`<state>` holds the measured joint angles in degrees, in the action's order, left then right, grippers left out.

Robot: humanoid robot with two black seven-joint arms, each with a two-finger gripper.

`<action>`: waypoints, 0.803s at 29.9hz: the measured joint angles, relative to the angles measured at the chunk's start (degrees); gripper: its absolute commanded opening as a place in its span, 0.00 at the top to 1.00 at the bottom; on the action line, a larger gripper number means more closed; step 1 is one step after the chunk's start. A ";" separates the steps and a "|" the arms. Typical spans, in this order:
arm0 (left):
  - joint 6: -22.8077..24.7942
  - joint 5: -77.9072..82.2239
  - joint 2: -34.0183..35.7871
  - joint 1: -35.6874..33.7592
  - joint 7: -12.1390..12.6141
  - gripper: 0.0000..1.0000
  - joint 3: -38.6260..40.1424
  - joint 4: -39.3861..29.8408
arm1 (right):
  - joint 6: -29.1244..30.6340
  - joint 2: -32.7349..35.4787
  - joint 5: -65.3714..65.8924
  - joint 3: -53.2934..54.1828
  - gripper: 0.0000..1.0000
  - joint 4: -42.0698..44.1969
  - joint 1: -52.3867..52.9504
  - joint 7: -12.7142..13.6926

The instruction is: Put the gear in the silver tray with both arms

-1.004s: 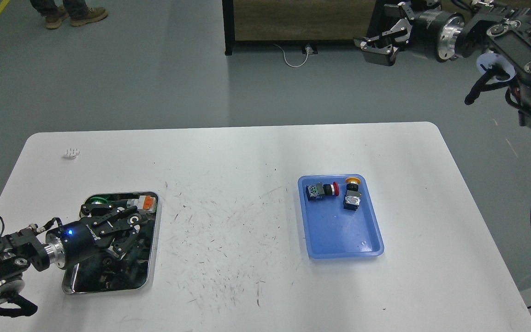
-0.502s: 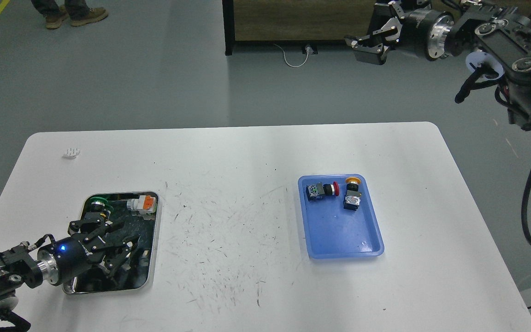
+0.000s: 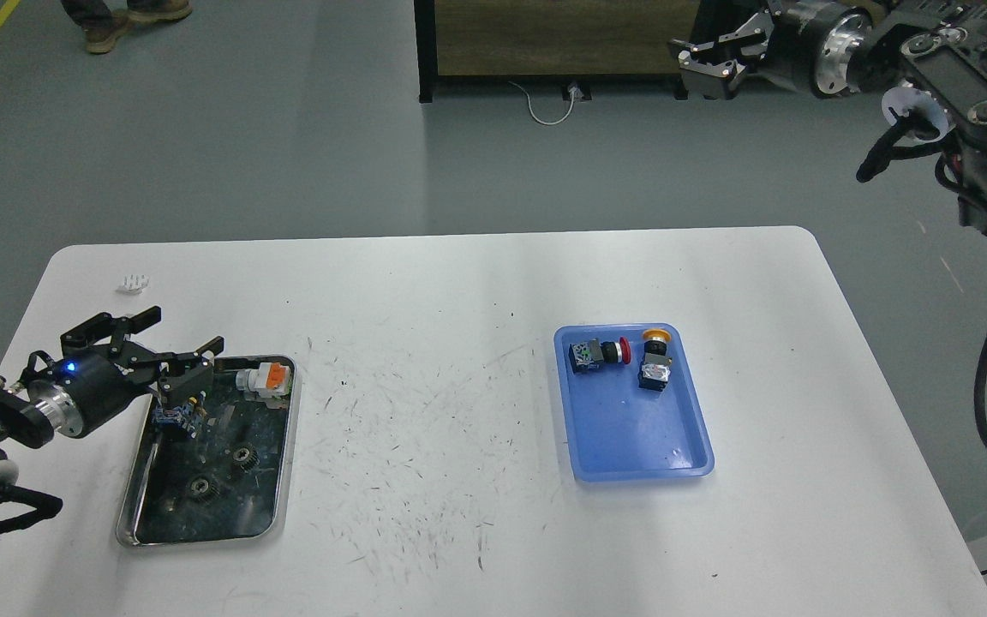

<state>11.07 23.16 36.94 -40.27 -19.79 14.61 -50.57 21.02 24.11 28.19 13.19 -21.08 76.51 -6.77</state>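
Observation:
The silver tray [image 3: 283,480] lies on the left of the white table. Two small dark gears [image 3: 242,457] [image 3: 201,487] lie on its dark bottom. An orange-and-white part [image 3: 267,377] and a small blue part [image 3: 172,418] lie in its far end. My left gripper [image 3: 187,331] is open and empty, hovering over the tray's far left corner. My right gripper [image 3: 699,62] is held high beyond the table's far right edge, with its fingers apart and nothing between them.
A blue plastic tray [image 3: 639,446] on the right of the table holds a red push-button [image 3: 598,353] and a yellow one [image 3: 655,360]. A small white piece [image 3: 132,281] lies at the far left. A dark cabinet [image 3: 545,38] stands behind the table.
My left gripper has pulled up and back to the left out of the silver tray, uncovering the two gears on its bottom. My right gripper has shifted slightly, staying high.

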 measured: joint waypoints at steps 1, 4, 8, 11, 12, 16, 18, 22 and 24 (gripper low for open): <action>0.06 -0.88 0.11 -1.40 1.45 0.03 0.90 0.52 | -0.41 0.12 -0.12 0.25 0.07 0.37 0.00 0.00; -0.04 -2.44 0.17 -6.26 4.59 0.03 2.04 2.24 | -1.64 0.40 -0.57 1.88 0.07 1.91 -0.17 0.40; -0.78 -5.69 -0.49 -13.32 8.36 0.03 2.34 4.19 | -4.09 0.63 -1.48 3.59 0.07 3.85 -0.49 1.62; -2.57 -7.95 -0.64 -18.20 11.16 0.03 2.38 4.63 | -6.29 0.87 -3.45 4.36 0.07 4.98 -0.60 2.15; -3.34 -8.34 -0.68 -19.71 11.84 0.03 2.38 4.68 | -7.11 0.91 -4.16 4.47 0.07 5.40 -0.63 2.26; -5.20 -8.94 -1.13 -24.27 14.42 0.03 2.38 4.74 | -9.95 1.02 -6.24 4.64 0.07 6.11 -0.66 2.32; -6.06 -9.40 -1.40 -26.09 15.55 0.03 2.38 4.72 | -11.30 1.11 -7.29 4.66 0.07 6.14 -0.66 2.22; -9.13 -11.42 -1.60 -29.24 16.96 0.03 2.44 4.97 | -15.00 1.21 -9.42 5.46 0.07 6.22 -0.68 1.83; -10.84 -12.41 -1.96 -30.55 17.29 0.03 2.80 5.33 | -16.15 1.20 -10.10 6.40 0.07 6.19 -0.83 1.65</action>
<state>0.24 10.75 34.97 -70.82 -2.50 17.41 -45.24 4.87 25.31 18.09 19.59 -14.89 75.68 -5.12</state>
